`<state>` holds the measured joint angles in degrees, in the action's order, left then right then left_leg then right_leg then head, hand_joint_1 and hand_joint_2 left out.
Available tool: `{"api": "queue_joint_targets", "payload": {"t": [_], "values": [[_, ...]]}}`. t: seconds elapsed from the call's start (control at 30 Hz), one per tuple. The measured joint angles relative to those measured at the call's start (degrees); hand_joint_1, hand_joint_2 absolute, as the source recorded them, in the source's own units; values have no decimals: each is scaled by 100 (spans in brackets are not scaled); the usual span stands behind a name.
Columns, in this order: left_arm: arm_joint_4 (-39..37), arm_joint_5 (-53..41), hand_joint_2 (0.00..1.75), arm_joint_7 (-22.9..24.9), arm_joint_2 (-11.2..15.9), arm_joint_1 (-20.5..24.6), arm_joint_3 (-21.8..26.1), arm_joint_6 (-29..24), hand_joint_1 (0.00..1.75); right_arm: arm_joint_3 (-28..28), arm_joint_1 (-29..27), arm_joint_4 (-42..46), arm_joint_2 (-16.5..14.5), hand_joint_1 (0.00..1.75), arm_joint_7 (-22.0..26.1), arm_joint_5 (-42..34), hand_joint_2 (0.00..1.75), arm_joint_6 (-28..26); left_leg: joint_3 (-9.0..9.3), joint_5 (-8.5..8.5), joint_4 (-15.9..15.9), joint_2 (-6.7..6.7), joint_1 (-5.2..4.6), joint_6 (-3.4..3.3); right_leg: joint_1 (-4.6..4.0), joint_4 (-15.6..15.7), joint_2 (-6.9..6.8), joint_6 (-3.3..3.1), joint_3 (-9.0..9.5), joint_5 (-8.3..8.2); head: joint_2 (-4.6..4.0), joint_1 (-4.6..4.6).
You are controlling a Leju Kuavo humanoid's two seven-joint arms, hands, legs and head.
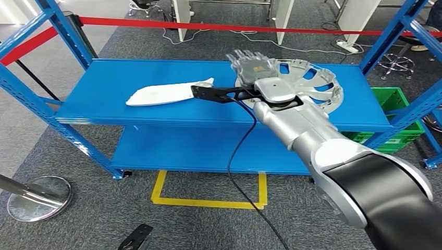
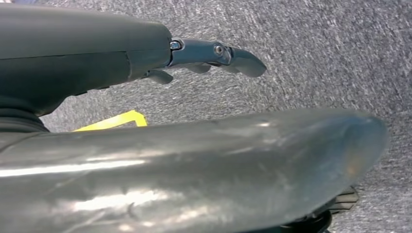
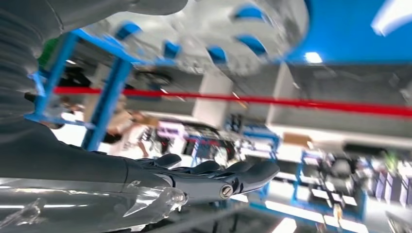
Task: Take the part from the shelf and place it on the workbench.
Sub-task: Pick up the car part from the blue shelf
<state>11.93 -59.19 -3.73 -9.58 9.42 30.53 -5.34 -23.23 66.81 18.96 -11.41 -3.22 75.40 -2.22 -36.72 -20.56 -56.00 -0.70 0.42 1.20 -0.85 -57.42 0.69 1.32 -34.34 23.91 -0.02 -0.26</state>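
A round silver part with slotted openings (image 1: 312, 86) lies flat at the right end of the blue shelf's top board (image 1: 104, 88). A flat white part (image 1: 164, 94) lies to its left. My right hand (image 1: 252, 66) hovers over the silver part's left edge with fingers spread and nothing in them. In the right wrist view the fingers (image 3: 228, 177) are stretched out, and the blurred silver part (image 3: 204, 29) sits apart from them. My left hand (image 2: 214, 53) hangs over grey carpet with its fingers extended, holding nothing.
Blue shelf uprights (image 1: 388, 39) stand on both sides of the top board. A green crate (image 1: 393, 104) sits behind the shelf's right end. A red barrier tape (image 1: 208, 26) runs behind. A stanchion base (image 1: 39, 198) and yellow floor marking (image 1: 208, 202) lie in front.
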Motion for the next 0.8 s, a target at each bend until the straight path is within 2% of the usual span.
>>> {"api": "queue_joint_targets", "payload": {"t": [0.3, 0.5, 0.8], "values": [[0, -132, 0, 28, -37, 31, -2, 54, 0, -4, -408, -238, 321, 0, -679, 26, 175, 334, -1, 0, 0, 2, -1, 0, 2, 0, 6, 1, -2, -5, 0, 0], [0, -190, 0, 28, -40, 24, -2, 112, 0, -4, -456, -278, 484, 0, -733, 28, 175, 344, -1, 0, 0, 2, 0, 0, 1, -1, 9, 1, -4, -4, 0, 0], [0, -216, 0, 54, -45, 42, -2, 109, 0, -4, -454, -278, 501, 0, -727, 97, 175, 347, -1, 0, 0, 3, 0, 0, 0, -2, 8, 0, -3, -4, 0, -1]]}}
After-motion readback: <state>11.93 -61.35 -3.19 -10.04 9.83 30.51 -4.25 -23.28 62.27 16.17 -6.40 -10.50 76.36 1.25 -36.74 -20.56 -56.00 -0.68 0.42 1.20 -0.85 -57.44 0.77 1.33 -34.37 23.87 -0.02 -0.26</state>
